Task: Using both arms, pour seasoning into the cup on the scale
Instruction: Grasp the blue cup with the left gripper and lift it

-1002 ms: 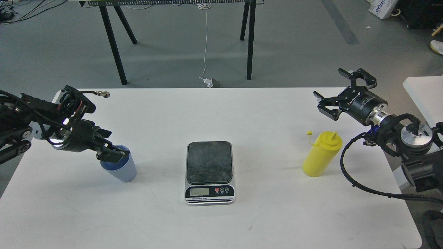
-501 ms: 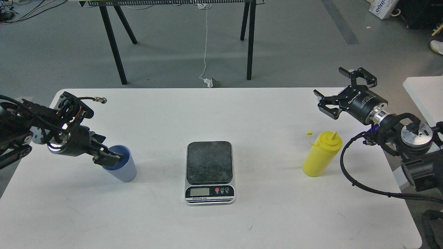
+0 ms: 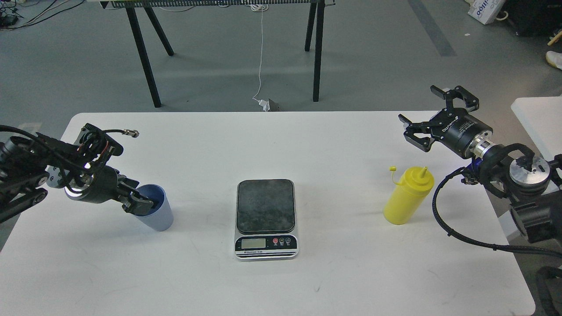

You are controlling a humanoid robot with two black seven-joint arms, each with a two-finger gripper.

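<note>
The light blue cup [image 3: 159,216] stands upright on the white table [image 3: 307,140], left of the scale. My left gripper [image 3: 137,195] is at the cup's left rim, jaws closing on it, with one fingertip [image 3: 144,204] dipping into the cup's mouth. The scale [image 3: 265,206] sits at the table's middle with nothing on its dark platform. The yellow seasoning bottle [image 3: 406,199] stands upright to the right, its tethered cap hanging open. My right gripper [image 3: 417,104] is open and empty, up behind and to the right of the bottle, apart from it.
A black-legged trestle table [image 3: 149,57] stands on the grey floor beyond the table, with a white cable [image 3: 261,57] hanging down. A second white surface [image 3: 538,118] is at the right edge. My right arm's black cable [image 3: 443,224] loops over the table's right side.
My left gripper has drawn left and lower, from above the cup down to its left rim. The cup, scale, bottle and right arm have not moved.
</note>
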